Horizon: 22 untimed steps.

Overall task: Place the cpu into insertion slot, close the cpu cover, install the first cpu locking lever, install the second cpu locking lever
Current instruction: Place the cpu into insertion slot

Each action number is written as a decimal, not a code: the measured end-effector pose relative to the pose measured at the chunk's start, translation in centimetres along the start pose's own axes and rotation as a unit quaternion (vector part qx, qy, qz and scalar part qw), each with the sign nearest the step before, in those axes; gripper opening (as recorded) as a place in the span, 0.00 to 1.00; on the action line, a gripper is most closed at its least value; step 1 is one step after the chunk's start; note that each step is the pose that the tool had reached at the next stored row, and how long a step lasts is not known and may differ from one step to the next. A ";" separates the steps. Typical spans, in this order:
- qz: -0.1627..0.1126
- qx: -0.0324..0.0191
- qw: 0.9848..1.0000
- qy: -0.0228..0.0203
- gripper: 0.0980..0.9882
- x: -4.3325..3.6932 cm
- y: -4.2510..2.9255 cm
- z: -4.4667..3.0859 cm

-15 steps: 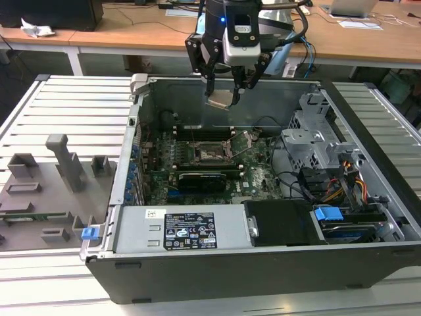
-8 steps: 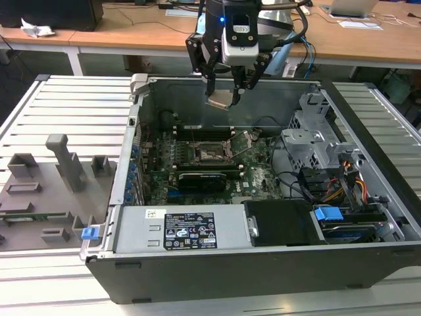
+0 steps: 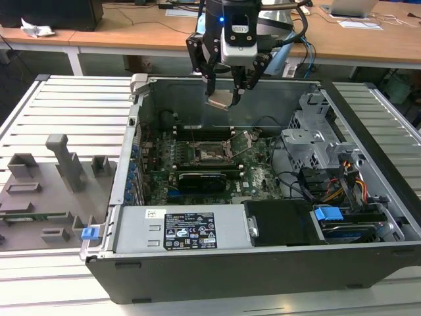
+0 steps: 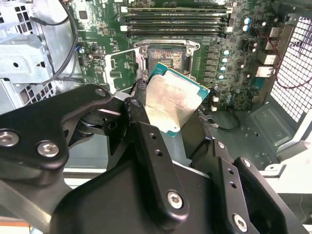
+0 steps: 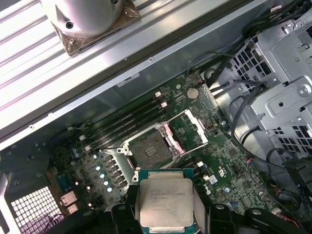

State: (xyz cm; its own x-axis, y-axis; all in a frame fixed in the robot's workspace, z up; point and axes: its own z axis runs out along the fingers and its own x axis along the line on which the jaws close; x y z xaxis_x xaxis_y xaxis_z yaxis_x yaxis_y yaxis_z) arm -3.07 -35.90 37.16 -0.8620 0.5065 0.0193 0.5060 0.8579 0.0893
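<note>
My gripper (image 3: 224,92) hangs above the open computer case, shut on the cpu (image 3: 220,101), a small silver-topped chip held tilted by its edges. The cpu (image 4: 173,102) sits between the black fingers (image 4: 138,92) in both wrist views. Well below it, on the green motherboard (image 3: 260,174), lies the insertion slot (image 3: 209,153), a dark square recess with nothing in it (image 5: 148,148). The cpu cover (image 5: 190,127), a silvery windowed frame, is swung open beside the slot (image 4: 165,57). The cpu (image 5: 165,202) is high above the board and touches nothing but my gripper (image 5: 165,210).
Memory sticks (image 4: 173,22) run beside the socket, and a black card (image 3: 204,178) lies in front of it. A metal drive cage (image 3: 316,141) with cables and a power supply (image 3: 181,230) fill the case. A grey fixture tray (image 3: 46,191) lies outside the case.
</note>
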 end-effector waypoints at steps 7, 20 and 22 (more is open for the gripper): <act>0.007 0.000 1.000 -0.001 0.48 0.00 0.00 0.00; 0.018 0.000 1.000 -0.002 0.48 0.00 0.00 0.05; 0.022 0.000 1.000 -0.002 0.48 0.00 0.00 0.06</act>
State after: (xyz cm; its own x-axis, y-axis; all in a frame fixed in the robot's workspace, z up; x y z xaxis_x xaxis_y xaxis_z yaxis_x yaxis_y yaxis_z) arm -3.07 -35.90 37.10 -0.8386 0.5444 0.0193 0.5438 0.8345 0.0893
